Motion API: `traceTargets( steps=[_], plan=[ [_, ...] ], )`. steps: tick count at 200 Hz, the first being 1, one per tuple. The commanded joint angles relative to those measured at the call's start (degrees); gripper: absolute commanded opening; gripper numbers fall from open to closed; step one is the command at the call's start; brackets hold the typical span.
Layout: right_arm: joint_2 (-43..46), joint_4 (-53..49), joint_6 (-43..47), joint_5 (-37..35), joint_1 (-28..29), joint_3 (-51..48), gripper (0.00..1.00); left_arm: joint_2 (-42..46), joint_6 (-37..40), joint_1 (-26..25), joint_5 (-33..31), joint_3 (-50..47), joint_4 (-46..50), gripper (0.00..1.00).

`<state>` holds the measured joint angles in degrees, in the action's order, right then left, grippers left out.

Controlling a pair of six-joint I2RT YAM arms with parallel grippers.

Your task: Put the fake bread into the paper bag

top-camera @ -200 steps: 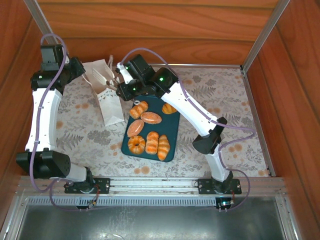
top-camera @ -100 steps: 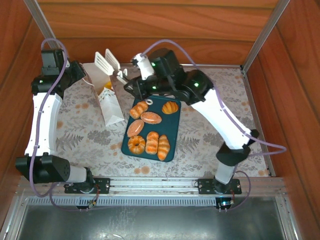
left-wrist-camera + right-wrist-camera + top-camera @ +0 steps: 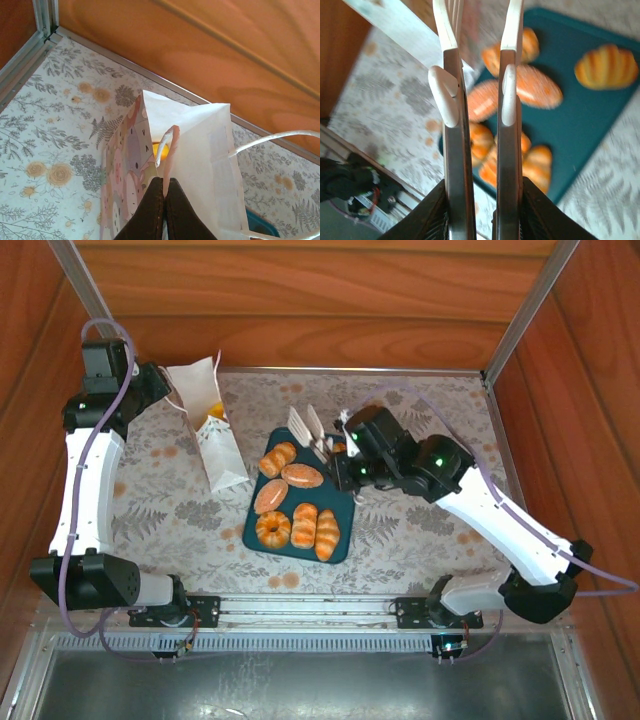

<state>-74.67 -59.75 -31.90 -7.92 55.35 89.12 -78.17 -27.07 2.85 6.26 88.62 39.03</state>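
Seven pieces of fake bread [image 3: 302, 475] sit on a dark blue-green tray [image 3: 340, 505] in the middle of the flowery counter [image 3: 420, 540]. The round pumpkin bun [image 3: 272, 529] and two long rolls are on the near end of the tray. Two oval buns and a ridged roll lie farther back.

The right gripper [image 3: 333, 467] hangs over the far end of the tray, above the bread. The two white tips of the tongs it holds stand a little apart, and there is nothing between them. One more bun [image 3: 607, 67] lies on the tray just to the side of it.

Farther back and to the left is the white paper bag [image 3: 222, 455] with cartoon pictures on it. Its mouth is open at the top. One orange piece of bread [image 3: 214, 410] is already inside it. The left gripper [image 3: 164, 186] is pinched tight on a white cord handle [image 3: 270, 140] of the bag.
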Motion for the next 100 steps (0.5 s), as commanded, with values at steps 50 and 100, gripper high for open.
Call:
traceTargets(
  steps=[50, 100],
  plan=[
    [5.8, -8.7, -12.8, 6.2, 0.4, -16.8, 0.34, 1.4, 0.0, -0.5, -0.2, -1.1, -0.8, 0.00],
    [4.4, -9.6, -15.0, 9.9, 3.6, -20.4, 0.37, 1.3, -0.5, -0.5, 0.1, -1.1, -0.9, 0.00]
  ],
)
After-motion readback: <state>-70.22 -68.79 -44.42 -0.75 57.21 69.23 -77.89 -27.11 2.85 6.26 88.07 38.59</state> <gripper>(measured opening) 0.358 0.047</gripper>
